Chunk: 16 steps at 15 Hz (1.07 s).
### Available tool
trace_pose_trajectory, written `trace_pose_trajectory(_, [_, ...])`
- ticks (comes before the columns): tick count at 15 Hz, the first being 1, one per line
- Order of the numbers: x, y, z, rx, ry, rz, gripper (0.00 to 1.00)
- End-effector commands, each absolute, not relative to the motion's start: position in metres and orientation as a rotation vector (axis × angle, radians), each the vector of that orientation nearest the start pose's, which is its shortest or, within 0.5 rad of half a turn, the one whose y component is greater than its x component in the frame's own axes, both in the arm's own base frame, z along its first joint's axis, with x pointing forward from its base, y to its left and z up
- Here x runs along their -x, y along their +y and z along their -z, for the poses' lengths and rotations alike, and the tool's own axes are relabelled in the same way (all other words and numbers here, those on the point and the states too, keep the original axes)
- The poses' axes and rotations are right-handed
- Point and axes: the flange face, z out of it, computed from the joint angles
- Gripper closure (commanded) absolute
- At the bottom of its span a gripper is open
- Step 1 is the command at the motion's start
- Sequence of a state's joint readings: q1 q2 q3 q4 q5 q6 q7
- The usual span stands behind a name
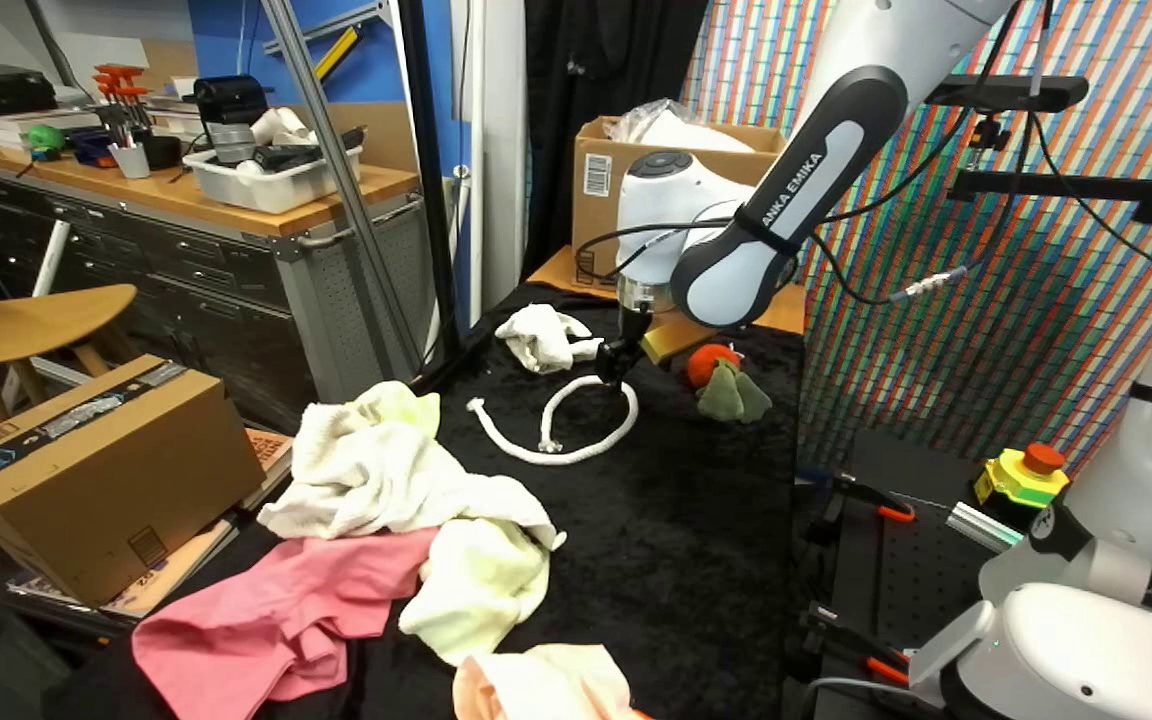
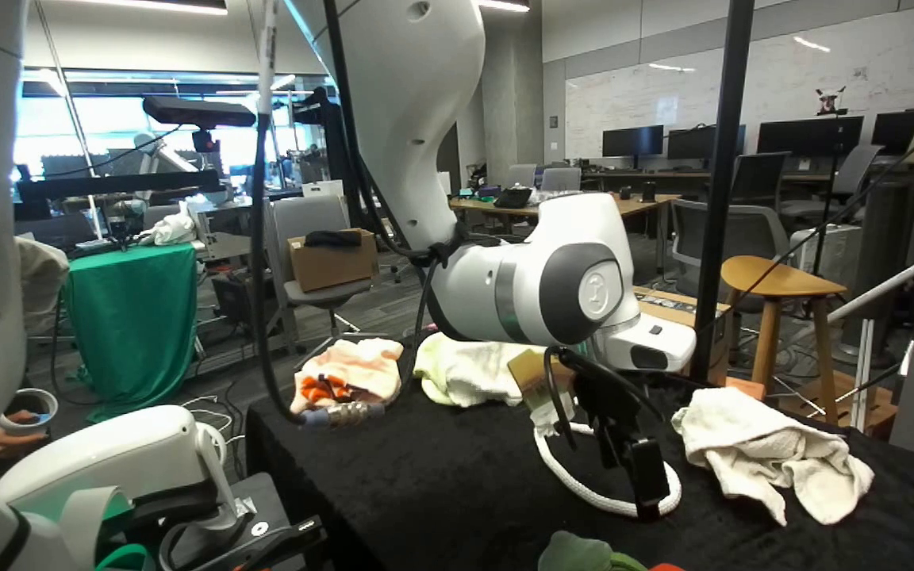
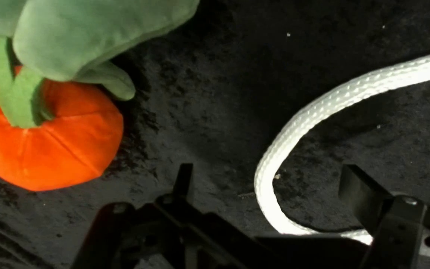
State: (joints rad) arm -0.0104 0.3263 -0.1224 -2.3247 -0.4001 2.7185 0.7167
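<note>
My gripper [image 3: 267, 172] is open, its black fingers wide apart. It points down over the black cloth and also shows in both exterior views [image 1: 618, 360] [image 2: 608, 468]. A white braided rope [image 3: 286, 138] curves between the fingers in the wrist view, touching neither visibly. In both exterior views the rope [image 1: 546, 459] [image 2: 576, 488] lies in a loop under the gripper. A plush orange pumpkin [image 3: 77, 149] with green leaves [image 3: 88, 33] lies beside the gripper; it also shows in an exterior view [image 1: 711, 363]. A crumpled white cloth [image 1: 536, 338] [image 2: 766, 444] lies on the opposite side.
A white towel [image 1: 376, 470], a pink cloth [image 1: 286, 610], a pale yellow cloth [image 1: 486, 590] and a peach cloth [image 1: 546, 685] lie on the table's far part from the gripper. A cardboard box [image 1: 591, 210] stands behind the arm. Another white arm [image 1: 1086, 640] stands beside the table.
</note>
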Motion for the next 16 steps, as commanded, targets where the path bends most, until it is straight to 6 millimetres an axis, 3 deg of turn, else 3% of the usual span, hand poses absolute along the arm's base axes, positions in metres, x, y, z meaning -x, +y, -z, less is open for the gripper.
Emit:
trace_pose_trajectory(1, [-0.546,-0.069,-0.197,3.169,0.854,0.191,0.00])
trace_pose_trajectory(9, [-0.565,-0.082,-0.183,3.075,0.949,0.139,0.00])
trace_pose_trajectory(16, [-0.568,-0.084,-0.178,3.036,0.940,0.123,0.00])
